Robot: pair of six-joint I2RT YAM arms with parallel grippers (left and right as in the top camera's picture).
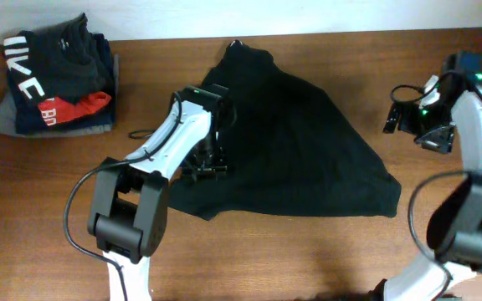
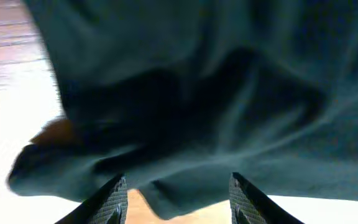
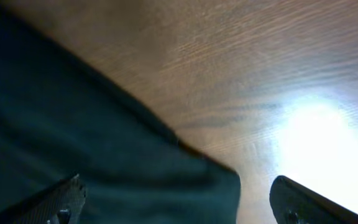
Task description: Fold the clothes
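Left pincer (image 2: 178,180) gapes over the clothes (image 1: 291,142), rumpled edge; tabletop (image 1: 308,259) shows beyond.

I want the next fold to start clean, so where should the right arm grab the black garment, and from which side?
Probably its near right corner, approached from the right. The black garment lies flat and tapers there to a point edged by bare table, and the open right end effector hangs closest to it.

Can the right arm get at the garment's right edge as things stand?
Probably yes: the right tool is open beside the garment's right edge, with only bare table nearby and nothing blocking.
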